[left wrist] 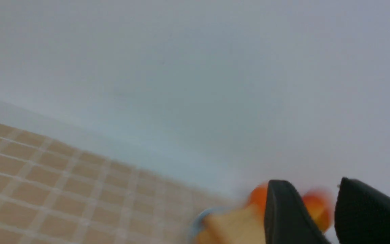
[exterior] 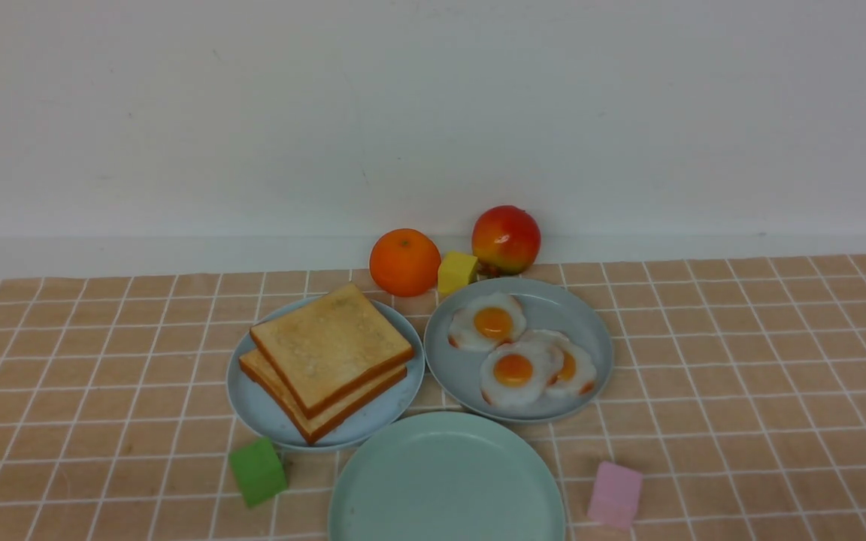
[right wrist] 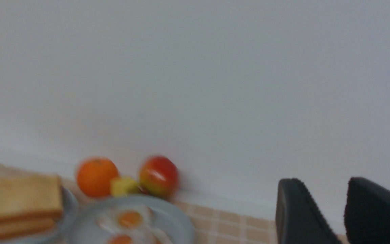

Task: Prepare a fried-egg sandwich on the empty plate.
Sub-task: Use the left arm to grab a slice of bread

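Note:
Two toast slices (exterior: 330,347) lie stacked on a light blue plate (exterior: 252,406) left of centre. Three fried eggs (exterior: 514,370) lie on a grey-blue plate (exterior: 591,330) to the right of it. The empty mint-green plate (exterior: 448,481) sits nearest the front edge, in the middle. Neither gripper appears in the front view. In the left wrist view my left gripper (left wrist: 311,184) is open, up in the air, with blurred toast (left wrist: 229,227) far beyond it. My right gripper (right wrist: 325,183) is open too, with the toast (right wrist: 19,200) and eggs (right wrist: 129,219) far off to one side.
An orange (exterior: 404,261), a yellow cube (exterior: 457,272) and a red-yellow apple (exterior: 506,239) stand by the white back wall. A green cube (exterior: 258,471) lies left of the mint plate and a pink cube (exterior: 615,494) right of it. A checked tan cloth covers the table.

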Action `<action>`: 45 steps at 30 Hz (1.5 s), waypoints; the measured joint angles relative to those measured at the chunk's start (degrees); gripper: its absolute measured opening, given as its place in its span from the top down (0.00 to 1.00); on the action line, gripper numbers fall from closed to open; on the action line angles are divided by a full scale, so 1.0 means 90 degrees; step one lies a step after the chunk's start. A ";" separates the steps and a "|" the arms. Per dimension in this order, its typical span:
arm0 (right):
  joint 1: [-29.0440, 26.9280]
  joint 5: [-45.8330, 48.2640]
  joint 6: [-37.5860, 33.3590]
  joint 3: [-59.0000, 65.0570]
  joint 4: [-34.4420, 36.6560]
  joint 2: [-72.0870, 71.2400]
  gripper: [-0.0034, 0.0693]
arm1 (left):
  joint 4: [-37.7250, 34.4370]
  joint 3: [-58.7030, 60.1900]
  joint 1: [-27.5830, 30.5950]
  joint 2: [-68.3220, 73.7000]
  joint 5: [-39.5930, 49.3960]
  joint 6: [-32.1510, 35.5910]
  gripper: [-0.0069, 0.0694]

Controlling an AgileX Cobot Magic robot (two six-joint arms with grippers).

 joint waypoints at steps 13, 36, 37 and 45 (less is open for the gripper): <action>0.0000 -0.0765 -0.1698 -0.2952 0.4361 0.1334 0.62 | 0.0420 -0.2110 0.0000 0.0590 -0.1170 -0.1178 0.60; 0.0000 0.6041 -0.4139 -0.5904 0.5543 0.6226 0.62 | 0.0450 -0.4840 0.0000 0.6579 0.4577 -0.1076 0.60; 0.0000 0.6205 -0.4281 -0.5904 0.5760 0.6310 0.62 | 0.0216 -0.4894 0.0000 0.6869 0.4577 -0.0925 0.60; 0.0000 0.7109 -0.6530 -0.5904 0.8752 0.6991 0.62 | -0.1943 -0.6315 0.0000 0.9492 0.4581 0.1082 0.60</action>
